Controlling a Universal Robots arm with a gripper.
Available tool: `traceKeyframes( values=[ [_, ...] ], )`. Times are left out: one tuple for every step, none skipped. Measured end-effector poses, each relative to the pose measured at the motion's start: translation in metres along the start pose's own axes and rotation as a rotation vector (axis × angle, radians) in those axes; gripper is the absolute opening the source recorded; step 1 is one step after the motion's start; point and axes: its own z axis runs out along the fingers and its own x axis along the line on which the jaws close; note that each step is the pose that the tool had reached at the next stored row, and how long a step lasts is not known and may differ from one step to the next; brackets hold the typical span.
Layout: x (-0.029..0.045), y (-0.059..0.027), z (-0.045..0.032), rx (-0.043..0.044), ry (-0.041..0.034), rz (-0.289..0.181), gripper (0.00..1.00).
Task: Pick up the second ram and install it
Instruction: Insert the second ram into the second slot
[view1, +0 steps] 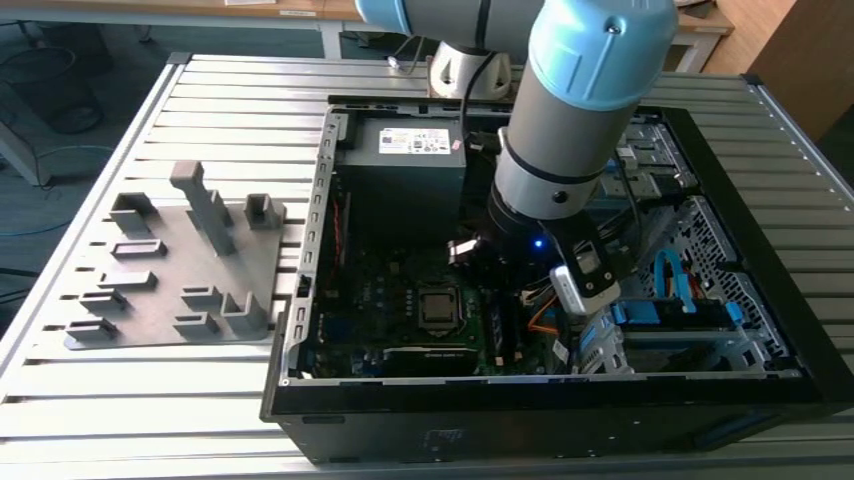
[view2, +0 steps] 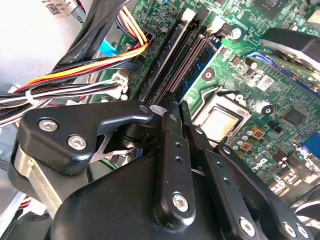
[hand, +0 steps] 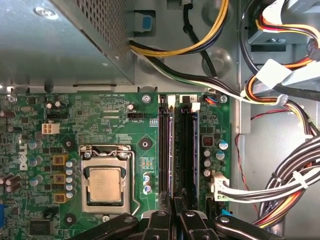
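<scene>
The pincer (hand: 174, 216) is down inside the open computer case (view1: 310, 300), its fingers together right over the memory slots (hand: 178, 150); the CPU (hand: 105, 181) sits beside it.

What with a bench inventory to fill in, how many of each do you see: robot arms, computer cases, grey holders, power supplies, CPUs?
robot arm: 1
computer case: 1
grey holder: 1
power supply: 1
CPU: 1
Total: 5
</scene>
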Motion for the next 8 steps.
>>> traceKeyframes(
  values=[
    [-0.0001,0.0000,0.0004,0.0001,0.0001,-0.003,0.14],
    [-0.0001,0.0000,0.0008,-0.0004,0.0001,-0.006,0.14],
    [-0.0002,-0.0001,0.0012,-0.0011,0.0001,-0.007,0.14],
    [-0.0002,0.0000,0.0014,-0.0020,0.0002,-0.008,0.14],
    [-0.0002,0.0000,0.0016,-0.0033,0.0002,-0.009,0.14],
    [-0.0003,0.0000,0.0019,-0.0052,0.0001,-0.009,0.14],
    [-0.0003,0.0001,0.0022,-0.0071,0.0001,-0.010,0.14],
    [-0.0005,0.0001,0.0027,-0.0098,0.0000,-0.011,0.14]
  ],
)
